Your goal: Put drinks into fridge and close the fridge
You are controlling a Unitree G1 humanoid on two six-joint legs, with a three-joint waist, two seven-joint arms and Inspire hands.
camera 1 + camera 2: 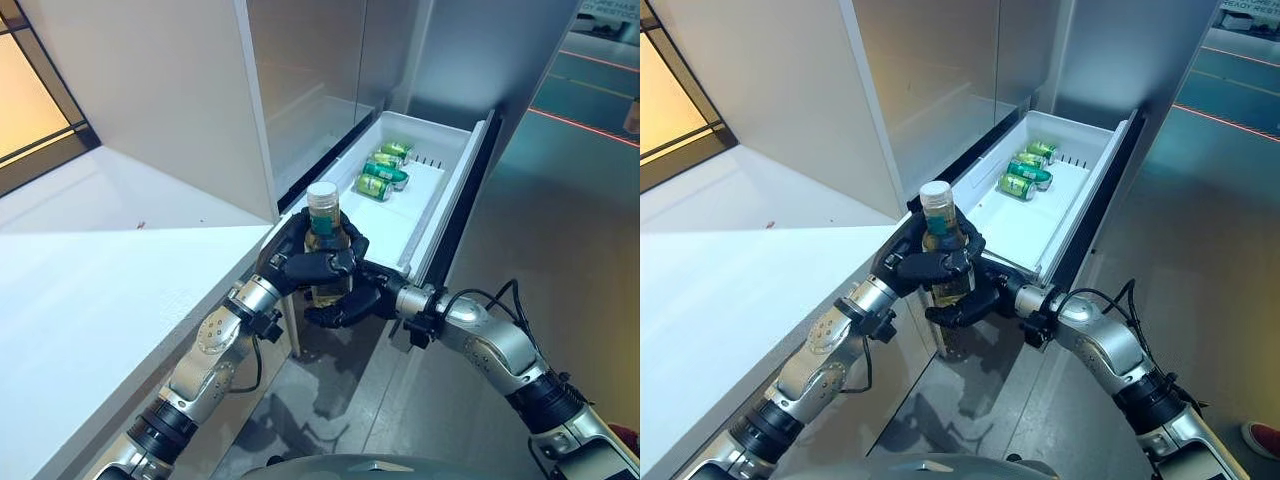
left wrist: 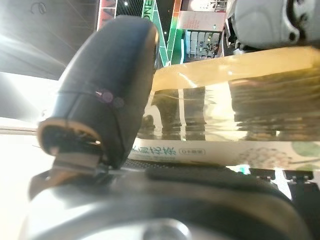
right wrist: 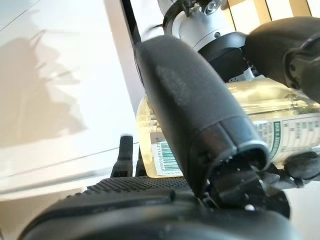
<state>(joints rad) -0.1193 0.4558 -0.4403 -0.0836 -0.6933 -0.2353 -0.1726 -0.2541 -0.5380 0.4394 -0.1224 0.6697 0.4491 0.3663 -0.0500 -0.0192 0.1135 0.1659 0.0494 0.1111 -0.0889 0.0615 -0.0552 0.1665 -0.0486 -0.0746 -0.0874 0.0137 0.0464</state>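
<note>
Bottle [image 1: 324, 240] in both hands [image 1: 310, 262], cans [image 1: 383, 172] beyond

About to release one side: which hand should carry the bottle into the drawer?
Probably right. The right hand grips the bottle low, on the open drawer side; the left hand reaches from the counter side.

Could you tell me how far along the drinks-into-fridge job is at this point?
Done: green cans already lie in the open fridge drawer. In hand: both the left hand and right hand grip a bottle upright at the drawer's near end, not yet inside. Left: placing the bottle and closing the fridge.
</note>
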